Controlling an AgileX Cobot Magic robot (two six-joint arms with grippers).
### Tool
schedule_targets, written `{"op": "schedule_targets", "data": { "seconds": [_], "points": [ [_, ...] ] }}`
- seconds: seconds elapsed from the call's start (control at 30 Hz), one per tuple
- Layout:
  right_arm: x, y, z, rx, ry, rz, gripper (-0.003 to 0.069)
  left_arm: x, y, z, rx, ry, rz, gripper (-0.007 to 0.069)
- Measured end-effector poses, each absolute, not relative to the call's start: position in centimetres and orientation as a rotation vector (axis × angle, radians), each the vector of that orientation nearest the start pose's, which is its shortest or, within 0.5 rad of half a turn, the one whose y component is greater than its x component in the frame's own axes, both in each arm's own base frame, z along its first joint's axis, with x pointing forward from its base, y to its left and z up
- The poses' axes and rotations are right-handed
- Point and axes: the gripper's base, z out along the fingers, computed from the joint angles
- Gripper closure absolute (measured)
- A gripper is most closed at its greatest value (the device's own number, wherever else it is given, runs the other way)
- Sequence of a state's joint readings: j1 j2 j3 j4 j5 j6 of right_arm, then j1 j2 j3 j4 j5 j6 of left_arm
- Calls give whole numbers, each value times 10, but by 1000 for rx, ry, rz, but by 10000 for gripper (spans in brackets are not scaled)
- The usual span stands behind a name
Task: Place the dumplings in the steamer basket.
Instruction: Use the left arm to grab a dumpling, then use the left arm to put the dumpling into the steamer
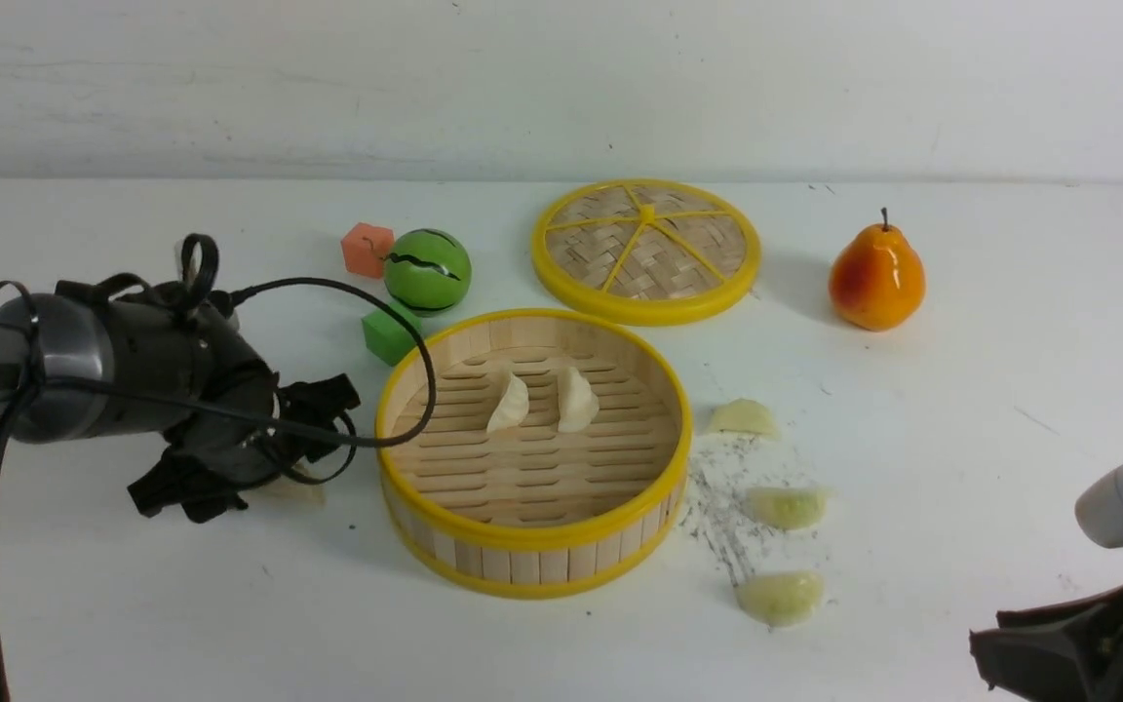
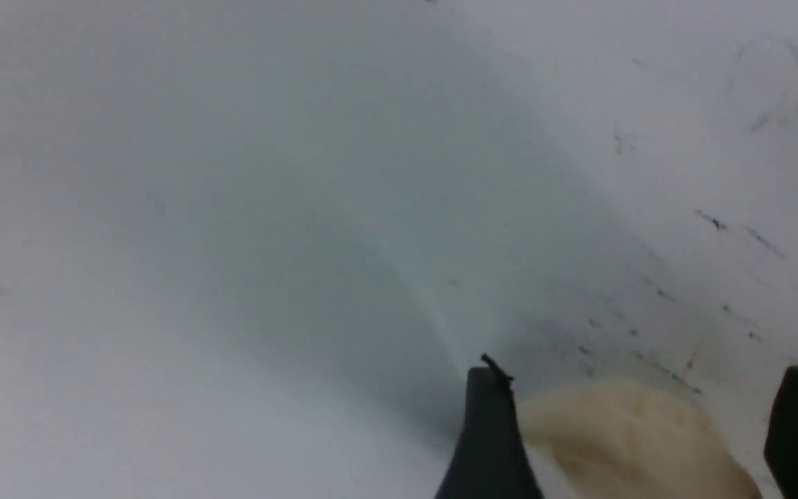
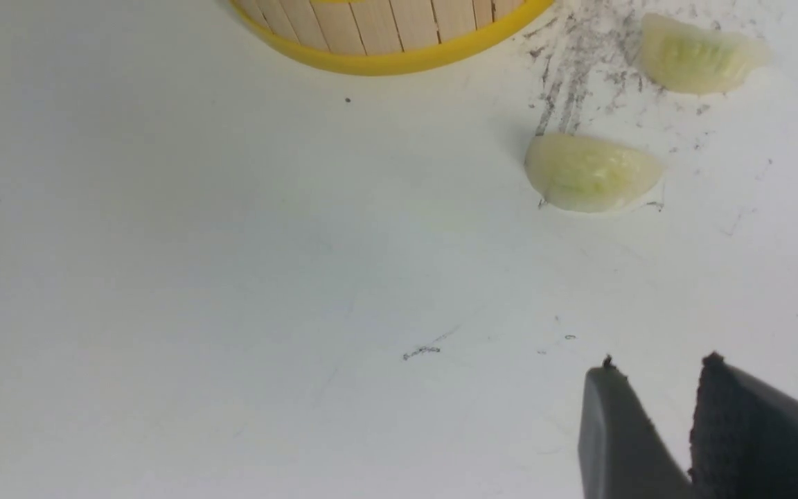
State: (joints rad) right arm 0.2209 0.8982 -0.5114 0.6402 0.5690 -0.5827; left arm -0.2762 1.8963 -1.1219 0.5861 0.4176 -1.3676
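The steamer basket [image 1: 430, 370] [image 3: 385, 41] stands mid-table with two cream-white dumplings [image 1: 509, 402] [image 1: 577, 398] on its slatted floor. Three pale green dumplings [image 1: 743, 417] [image 1: 788, 507] [image 1: 781, 597] lie on the table to its right; two of them show in the right wrist view [image 3: 589, 173] [image 3: 700, 55]. My left gripper [image 1: 264, 453] [image 2: 647, 374] is low over the table left of the basket, open wide. A cream dumpling [image 2: 634, 436] [image 1: 300, 490] lies between its fingers, clear of one of them. My right gripper [image 1: 1000, 648] [image 3: 659, 365] hovers at the front right, narrowly open and empty.
The flat woven lid [image 1: 646, 249] lies behind the basket. A pear [image 1: 875, 275] stands at the back right. A green ball [image 1: 427, 270], an orange cube [image 1: 367, 250] and a green cube [image 1: 388, 333] sit behind the left arm. Its cable [image 1: 420, 361] hangs over the basket's left rim.
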Motion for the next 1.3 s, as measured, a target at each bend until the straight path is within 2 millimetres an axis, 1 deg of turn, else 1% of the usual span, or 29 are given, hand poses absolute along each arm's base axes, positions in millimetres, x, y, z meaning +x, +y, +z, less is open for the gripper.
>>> {"op": "schedule_targets", "data": {
  "seconds": [0.1, 0.17, 0.2, 0.33, 0.43, 0.53, 0.63, 0.73, 0.87, 0.97, 1.0, 1.1, 1.17, 1.3],
  "points": [
    [152, 64, 255, -446, 2300, 482, 481, 372, -84, 165, -788, 2483, -102, 207],
    [152, 64, 255, -446, 2300, 482, 481, 372, -85, 166, -761, 2513, -95, 235],
    [152, 64, 255, -444, 2298, 480, 481, 372, -87, 168, -719, 2547, -95, 267],
    [152, 64, 255, -443, 2296, 479, 481, 373, -92, 171, -567, 2619, -106, 345],
    [152, 64, 255, -443, 2296, 480, 481, 374, -94, 175, -467, 2647, -97, 386],
    [152, 64, 255, -440, 2297, 484, 481, 377, -94, 180, -439, 2651, -84, 387],
    [152, 64, 255, -439, 2297, 485, 481, 379, -94, 184, -426, 2651, -76, 337],
    [152, 64, 255, -439, 2297, 486, 481, 378, -94, 184, -431, 2661, -68, 286],
    [152, 64, 255, -438, 2297, 487, 480, 378, -94, 183, -436, 2663, -67, 266],
    [152, 64, 255, -436, 2297, 490, 480, 380, -94, 175, -451, 2679, -59, 288],
    [152, 64, 255, -435, 2297, 491, 478, 380, -94, 172, -454, 2687, -55, 309],
    [152, 64, 255, -435, 2297, 492, 477, 381, -94, 170, -454, 2696, -48, 422],
    [152, 65, 255, -435, 2298, 492, 475, 381, -94, 170, -434, 2699, -43, 438],
    [152, 65, 255, -435, 2299, 494, 473, 379, -94, 173, -360, 2711, -25, 437]
  ]
}}
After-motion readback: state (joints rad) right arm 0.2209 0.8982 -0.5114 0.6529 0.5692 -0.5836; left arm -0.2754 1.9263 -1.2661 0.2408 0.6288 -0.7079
